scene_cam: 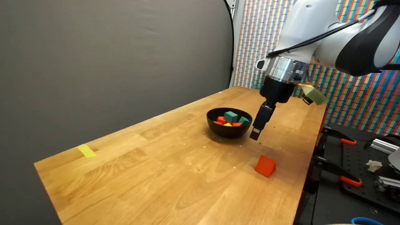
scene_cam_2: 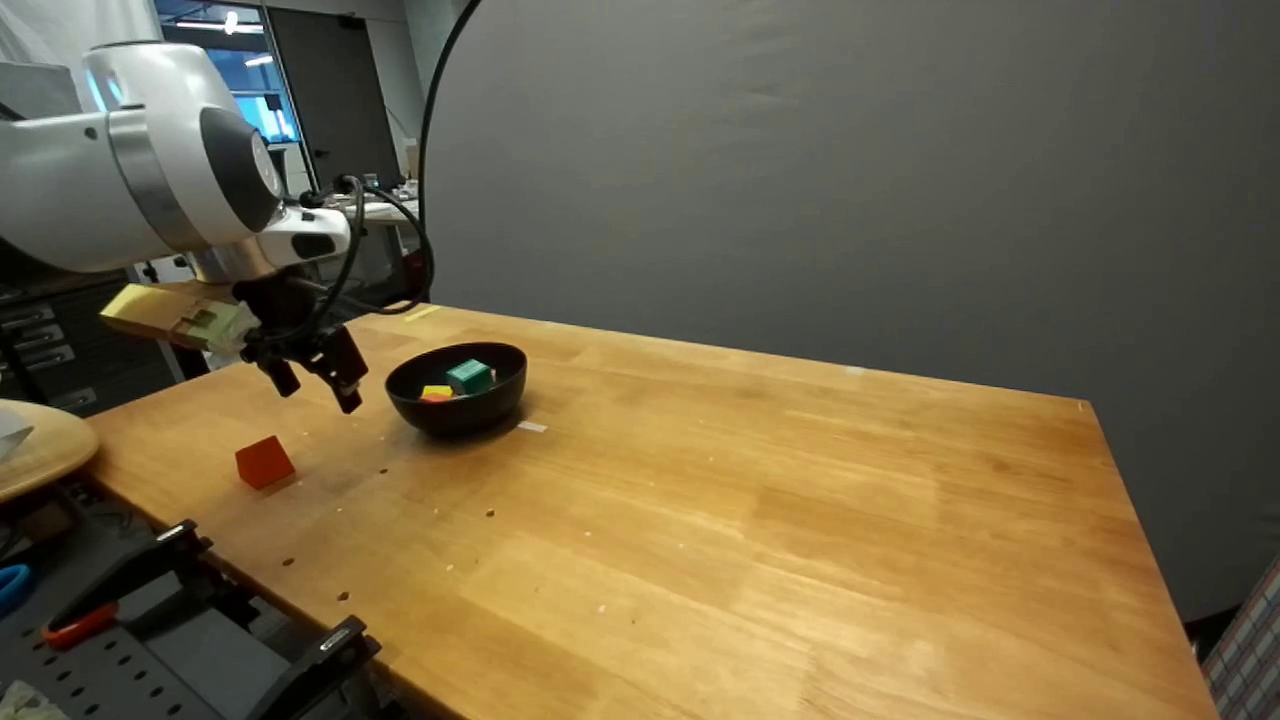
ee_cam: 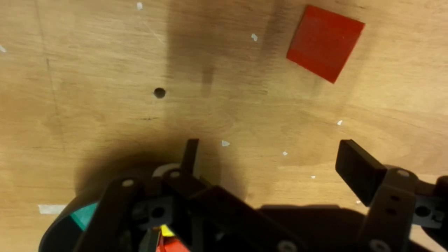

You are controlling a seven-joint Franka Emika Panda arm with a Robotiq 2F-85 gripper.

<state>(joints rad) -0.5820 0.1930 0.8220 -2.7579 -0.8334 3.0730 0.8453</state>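
Hung with empty fingers (ee_cam: 360,173) spread wide near black bowl (scene_cam: 228,132), apart from red block (ee_cam: 325,43); likely needed yaw matched to its skewed edges before descending.

Both my exterior views stand off, slanting down across the worktop (scene_cam: 140,187); wrist view, much nearer, looks down past the gripper (ee_cam: 268,148). All three share bowl (scene_cam_2: 460,417), red block (scene_cam: 265,166).
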